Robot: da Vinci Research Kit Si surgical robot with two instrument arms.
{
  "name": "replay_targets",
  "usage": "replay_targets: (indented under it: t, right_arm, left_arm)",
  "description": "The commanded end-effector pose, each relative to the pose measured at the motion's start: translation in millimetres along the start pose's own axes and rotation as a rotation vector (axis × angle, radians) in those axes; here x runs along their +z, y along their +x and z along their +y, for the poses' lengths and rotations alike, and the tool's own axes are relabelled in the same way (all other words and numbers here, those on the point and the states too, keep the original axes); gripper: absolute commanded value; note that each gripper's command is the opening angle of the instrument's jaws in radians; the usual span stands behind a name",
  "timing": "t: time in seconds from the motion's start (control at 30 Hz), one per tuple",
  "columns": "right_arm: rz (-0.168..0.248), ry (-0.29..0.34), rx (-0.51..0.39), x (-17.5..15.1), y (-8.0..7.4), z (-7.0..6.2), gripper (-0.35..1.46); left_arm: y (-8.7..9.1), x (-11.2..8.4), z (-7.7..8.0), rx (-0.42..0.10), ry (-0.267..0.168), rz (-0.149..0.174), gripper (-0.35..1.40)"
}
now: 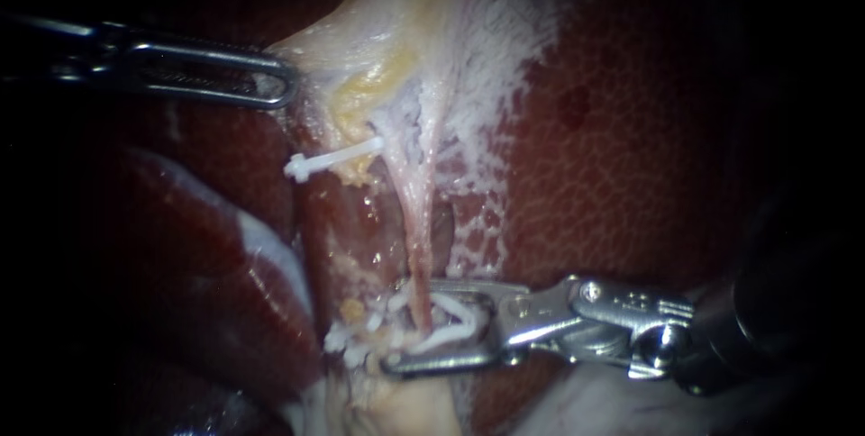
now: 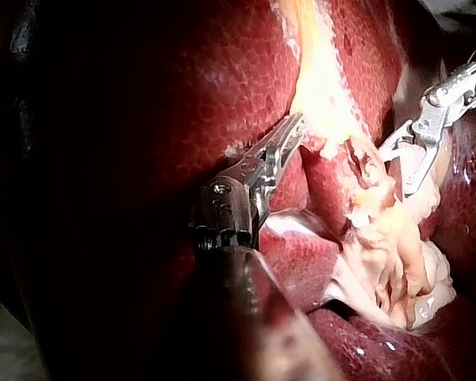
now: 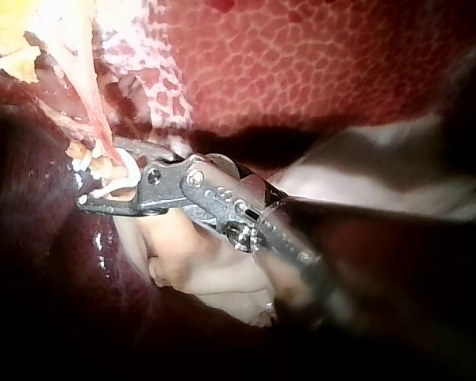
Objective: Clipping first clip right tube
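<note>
White clip (image 1: 458, 317) in right instrument (image 1: 396, 326) straddles tube (image 1: 416, 256); left instrument (image 1: 285, 85) seemingly grips tissue (image 1: 347, 44).

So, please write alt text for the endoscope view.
The right instrument holds an open white clip in its jaws around a pink tube over red liver. The left instrument grips pale tissue above, near a second white clip.

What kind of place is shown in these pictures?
Likely a surgical practice bench, seen close up: dark red liver, a left instrument gripping pale tissue, and a right instrument holding a white clip at a thin tube.
</note>
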Motion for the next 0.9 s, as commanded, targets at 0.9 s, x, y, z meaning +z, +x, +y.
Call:
replay_targets:
  t: [0.9]
  right_arm:
    - [-0.002, 0.004, 0.013, -0.8, -0.8, 1.2, -0.34]
  left_arm:
    - [0.0, 0.1, 0.0, 0.000, -0.001, 0.000, -0.35]
